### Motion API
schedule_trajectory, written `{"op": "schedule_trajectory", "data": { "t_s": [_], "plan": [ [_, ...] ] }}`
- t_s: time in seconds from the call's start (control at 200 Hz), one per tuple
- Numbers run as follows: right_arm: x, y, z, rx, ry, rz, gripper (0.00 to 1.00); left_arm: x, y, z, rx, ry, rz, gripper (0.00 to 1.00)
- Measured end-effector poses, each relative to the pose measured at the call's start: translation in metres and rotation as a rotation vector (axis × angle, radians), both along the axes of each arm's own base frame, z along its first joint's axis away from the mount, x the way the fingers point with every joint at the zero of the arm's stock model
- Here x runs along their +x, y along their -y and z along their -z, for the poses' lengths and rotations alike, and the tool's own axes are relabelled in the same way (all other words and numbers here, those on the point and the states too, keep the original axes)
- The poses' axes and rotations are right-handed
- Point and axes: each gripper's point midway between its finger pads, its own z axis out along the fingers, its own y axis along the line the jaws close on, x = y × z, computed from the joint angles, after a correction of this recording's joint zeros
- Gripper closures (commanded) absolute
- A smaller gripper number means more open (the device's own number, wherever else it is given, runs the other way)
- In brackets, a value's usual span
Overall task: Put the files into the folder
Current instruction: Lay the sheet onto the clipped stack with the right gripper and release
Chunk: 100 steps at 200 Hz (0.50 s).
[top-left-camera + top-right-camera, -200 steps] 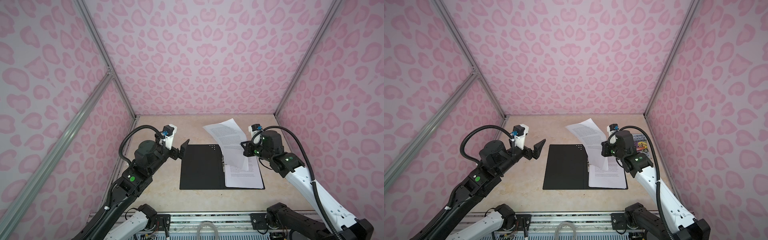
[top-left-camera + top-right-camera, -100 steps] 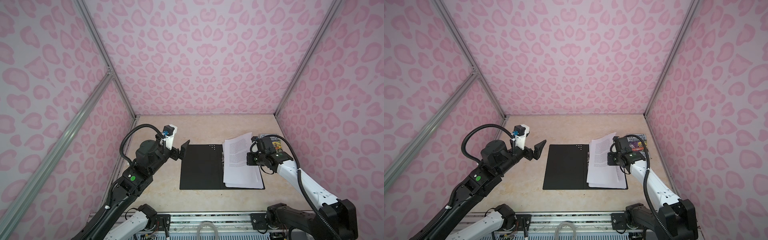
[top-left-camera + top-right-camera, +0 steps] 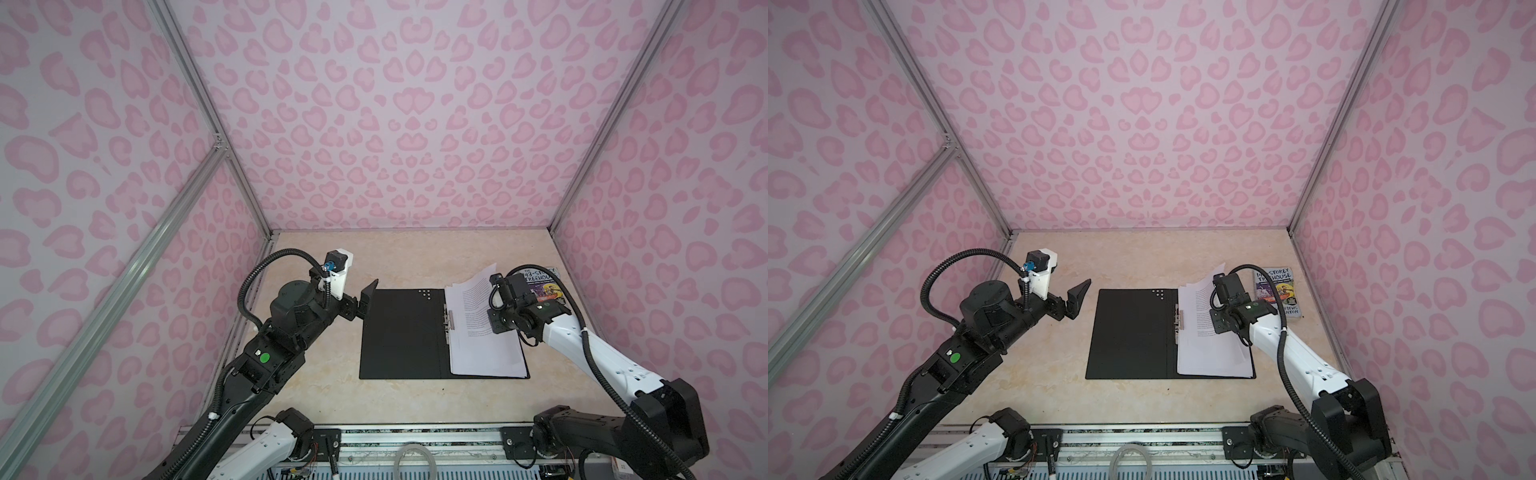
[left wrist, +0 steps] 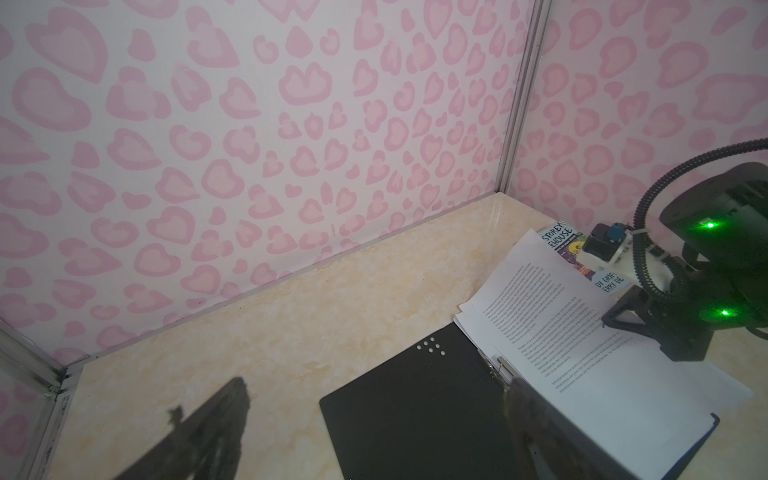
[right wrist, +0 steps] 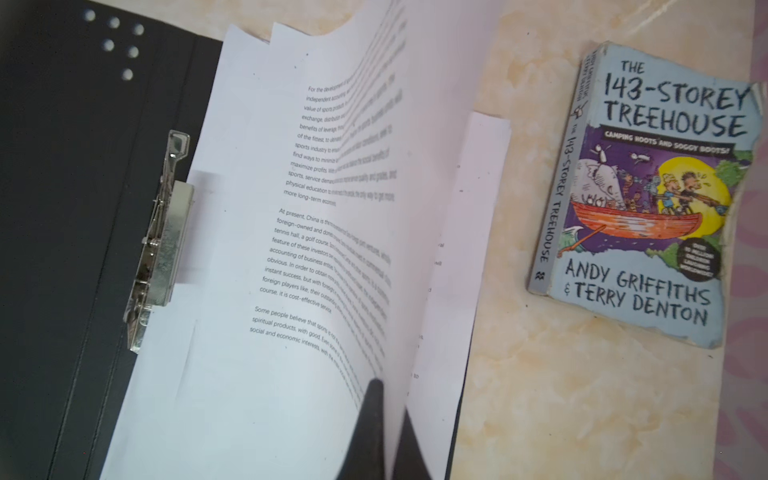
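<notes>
L hand (image 3: pixel 367 296) hovers wide open just left of thin black-lined folder (image 3: pixel 399 332), lying open on beige surface (image 3: pixel 399 399); white printed files (image 3: pixel 484 349) sit on its right half by metal spine clip (image 3: pixel 448 328); R hand (image 5: pixel 386 415) pinches top sheet's lifted edge; colourful paperback book (image 3: pixel 542 286) near, further right.

Left arm raised and reaching inward, left gripper (image 3: pixel 368 300) hovering, jaws wide apart, holding nothing. Right arm stretched forward and low, wrist pitched down. Right gripper (image 5: pixel 388 419) pinched tight on one sheet of the files (image 5: pixel 291 257).
</notes>
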Motion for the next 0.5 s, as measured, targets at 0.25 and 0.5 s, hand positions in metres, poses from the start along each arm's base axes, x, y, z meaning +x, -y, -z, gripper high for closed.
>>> {"op": "schedule_trajectory", "data": {
  "t_s": [0.25,0.5],
  "plan": [
    [0.002,-0.003,0.005,0.013,-0.005,-0.005,1.00,0.001,-0.001,0.001,0.008,0.002,-0.003,0.03],
    [-0.003,-0.008,0.012,0.038,-0.020,-0.017,1.00,0.001,0.000,0.002,0.011,-0.002,-0.002,0.03]
  ]
}}
